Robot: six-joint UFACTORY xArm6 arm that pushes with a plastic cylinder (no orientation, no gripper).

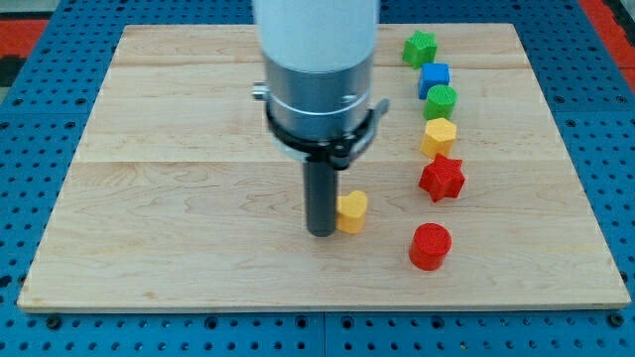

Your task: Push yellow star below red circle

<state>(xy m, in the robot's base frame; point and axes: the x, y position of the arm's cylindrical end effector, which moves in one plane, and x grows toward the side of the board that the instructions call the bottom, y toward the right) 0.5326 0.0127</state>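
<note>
The yellow star lies on the wooden board, a little below its middle. The red circle lies to the star's right and slightly lower, toward the view's bottom right. My tip rests on the board right against the star's left side. The rod and the arm's white and grey body above it hide the board's upper middle.
A column of blocks runs down the board's right side: a green star, a blue cube, a green circle, a yellow hexagon and a red star just above the red circle. A blue pegboard surrounds the board.
</note>
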